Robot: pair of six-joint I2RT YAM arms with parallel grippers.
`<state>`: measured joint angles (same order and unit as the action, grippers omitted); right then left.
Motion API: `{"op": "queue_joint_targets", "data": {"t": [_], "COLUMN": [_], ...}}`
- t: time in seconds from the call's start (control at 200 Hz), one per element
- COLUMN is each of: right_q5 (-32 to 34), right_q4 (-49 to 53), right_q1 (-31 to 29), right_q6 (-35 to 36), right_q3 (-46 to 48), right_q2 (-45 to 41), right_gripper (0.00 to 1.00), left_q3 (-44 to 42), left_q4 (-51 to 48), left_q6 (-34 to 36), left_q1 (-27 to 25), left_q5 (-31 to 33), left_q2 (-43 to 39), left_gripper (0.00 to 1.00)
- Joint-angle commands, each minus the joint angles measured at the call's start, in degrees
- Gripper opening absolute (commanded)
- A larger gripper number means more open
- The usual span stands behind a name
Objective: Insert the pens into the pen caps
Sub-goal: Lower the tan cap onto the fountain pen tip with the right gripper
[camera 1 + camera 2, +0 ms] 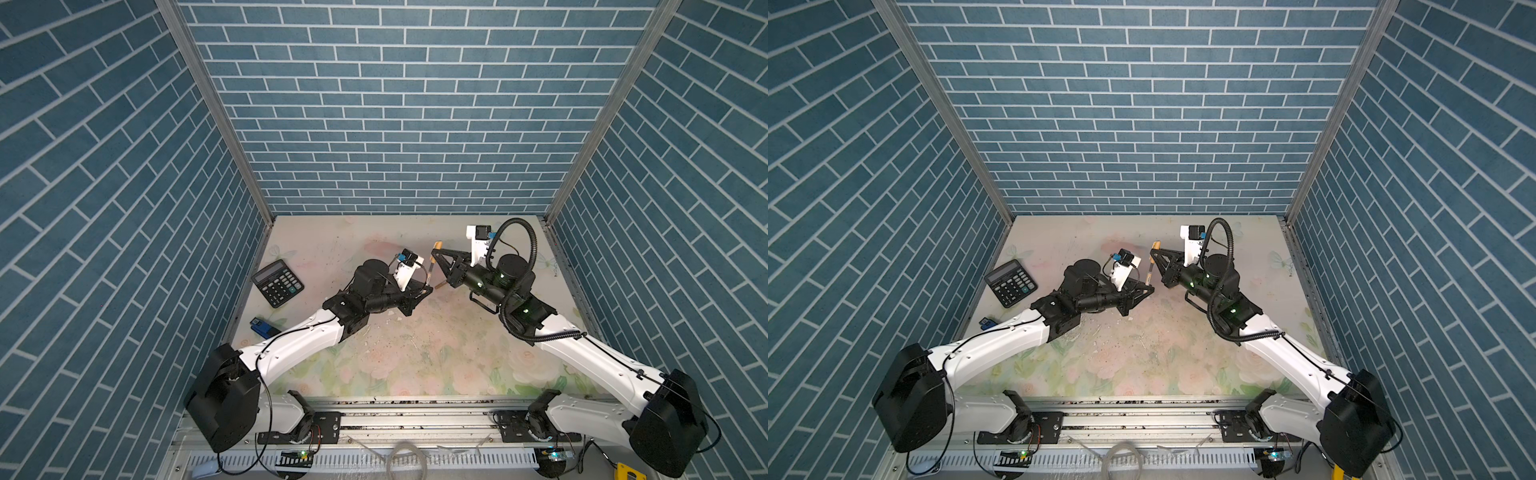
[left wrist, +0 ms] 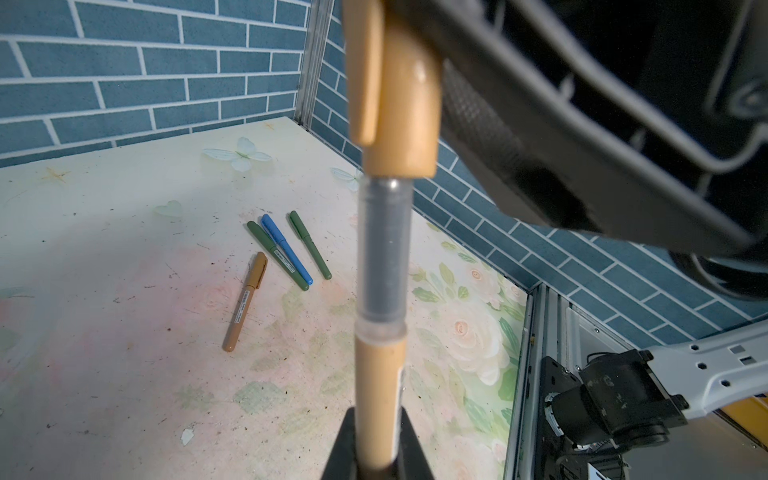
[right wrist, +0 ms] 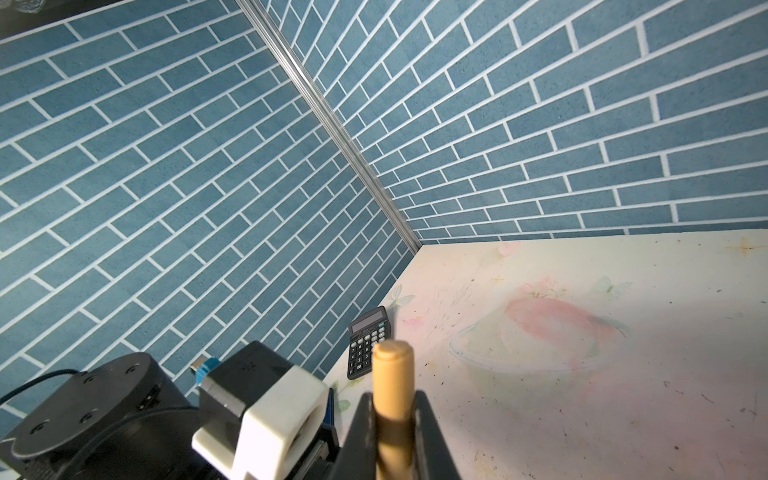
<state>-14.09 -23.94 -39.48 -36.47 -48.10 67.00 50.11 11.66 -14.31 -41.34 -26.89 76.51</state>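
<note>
My left gripper (image 2: 378, 449) is shut on a tan-gold pen (image 2: 380, 395). The pen's grey front section runs up into a tan-gold pen cap (image 2: 399, 104), and part of that section still shows below the cap's rim. My right gripper (image 3: 392, 419) is shut on that cap (image 3: 392, 374), whose closed end sticks out past the fingers. In both top views the two grippers meet above mid-table, left gripper (image 1: 426, 289) below right gripper (image 1: 435, 251), with the pen (image 1: 430, 270) between them.
Several capped pens lie together on the floral table: tan (image 2: 245, 301), dark green (image 2: 276, 255), blue (image 2: 286, 249) and green (image 2: 310, 245). A black calculator (image 1: 277, 282) and a small blue object (image 1: 262, 326) sit by the left wall. Brick walls enclose three sides.
</note>
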Motion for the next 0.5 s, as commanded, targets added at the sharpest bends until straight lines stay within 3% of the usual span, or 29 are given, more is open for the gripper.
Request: {"op": "queue_joint_targets", "data": {"t": [0.0, 0.25, 0.495], "right_q5": [-1.56, -0.99, -6.47], "right_q4": [6.94, 10.34, 1.97], "right_q1": [-1.16, -0.37, -0.2], "right_q6": [3.6, 6.68, 0.43], "right_q3": [0.08, -3.14, 0.29], "right_q2": [0.25, 0.15, 2.03], "right_gripper": [0.06, 0.07, 0.07], "left_q3": [0.1, -0.27, -0.36], "left_q4": [5.73, 6.29, 6.64], "left_q6": [-0.45, -0.53, -0.75], "left_q1": [0.09, 0.11, 0.12], "left_q5": [0.11, -0.48, -0.16], "left_q2": [-1.05, -1.44, -1.27], "left_gripper": [0.0, 0.0, 0.0]}}
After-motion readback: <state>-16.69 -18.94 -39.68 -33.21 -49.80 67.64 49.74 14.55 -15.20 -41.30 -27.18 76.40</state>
